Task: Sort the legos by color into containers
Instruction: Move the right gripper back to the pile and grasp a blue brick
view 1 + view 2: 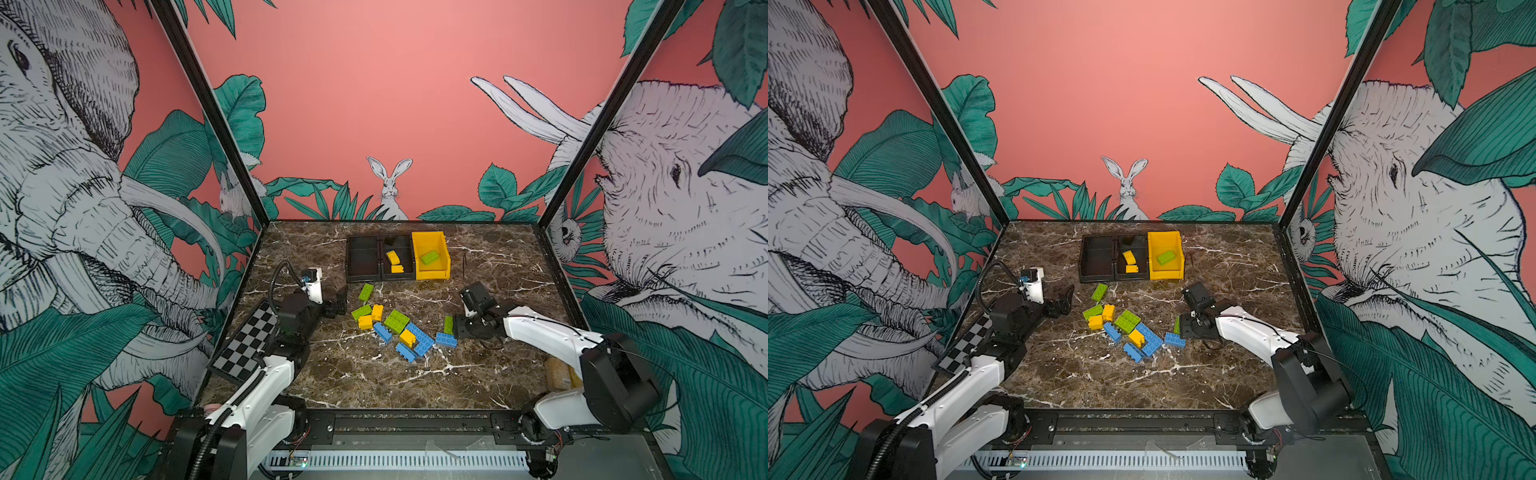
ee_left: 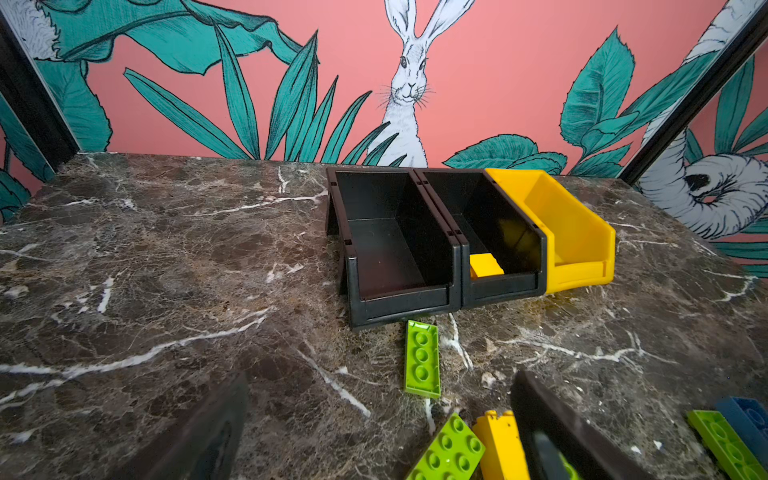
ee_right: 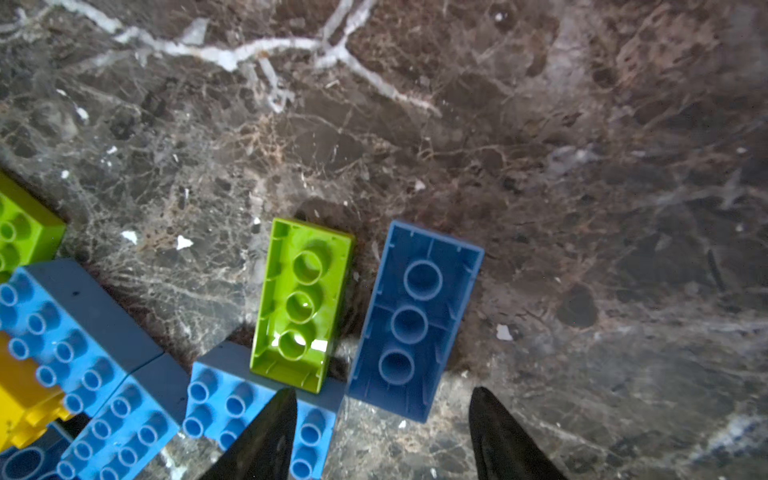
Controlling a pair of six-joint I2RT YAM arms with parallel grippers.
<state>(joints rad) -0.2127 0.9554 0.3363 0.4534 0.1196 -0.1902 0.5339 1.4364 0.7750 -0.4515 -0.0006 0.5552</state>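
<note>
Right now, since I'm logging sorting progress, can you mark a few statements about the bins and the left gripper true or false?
1. The yellow bin holds a green brick. True.
2. The left black bin holds blue bricks. False: it is empty.
3. The middle black bin holds yellow bricks. True.
4. The left gripper is shut on a brick. False: it is open and holds nothing.

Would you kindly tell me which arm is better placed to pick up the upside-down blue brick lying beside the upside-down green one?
Right, likely: the right tool hangs open over that blue brick, tips either side of its end; the left tool sits beyond the other bricks.
</note>
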